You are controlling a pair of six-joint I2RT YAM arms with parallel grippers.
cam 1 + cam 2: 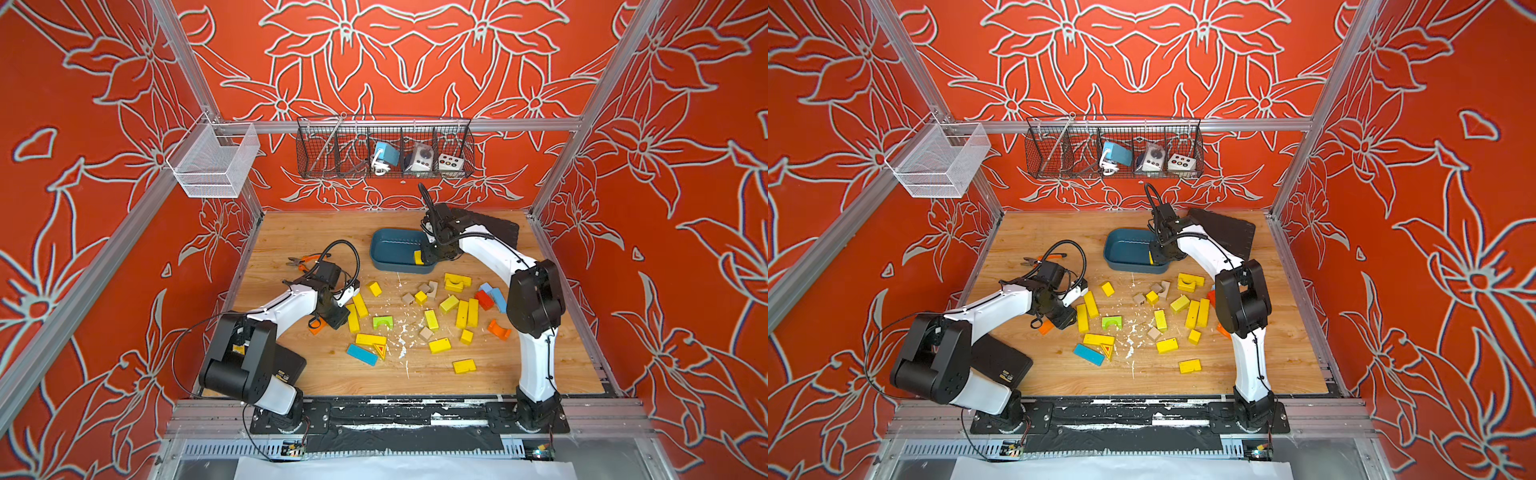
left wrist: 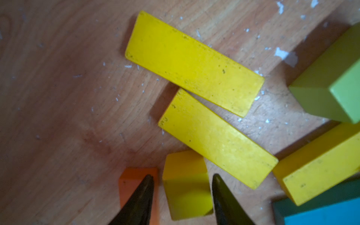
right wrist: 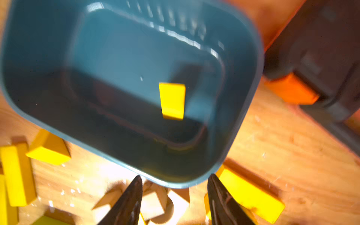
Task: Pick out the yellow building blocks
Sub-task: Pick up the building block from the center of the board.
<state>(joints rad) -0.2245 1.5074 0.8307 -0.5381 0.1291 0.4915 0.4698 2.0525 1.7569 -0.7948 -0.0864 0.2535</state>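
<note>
Several yellow building blocks lie scattered on the wooden table: a cube (image 1: 375, 288), two long bars (image 1: 360, 305) (image 1: 462, 313), an arch (image 1: 457, 282) and a red-edged triangle (image 1: 380, 350). One yellow block (image 3: 172, 100) lies inside the blue bin (image 1: 390, 249), also seen as the yellow block (image 1: 418, 257). My right gripper (image 3: 175, 181) hangs open over the bin's near rim with nothing in it. My left gripper (image 2: 183, 181) is low at the table's left. Its jaws straddle a small yellow block (image 2: 187, 187); one fingertip touches it and a narrow gap shows at the other. Two yellow bars (image 2: 194, 62) (image 2: 218, 140) lie just beyond.
An orange block (image 2: 134, 177) sits right beside my left fingers. A lime-green arch (image 1: 382, 322), a blue bar (image 1: 361, 354), tan blocks (image 1: 428, 287), a red block (image 1: 484, 300) and an orange arch (image 1: 498, 329) are mixed in. Pliers (image 1: 303, 261) lie at the far left, a black pad (image 1: 498, 226) at the back right.
</note>
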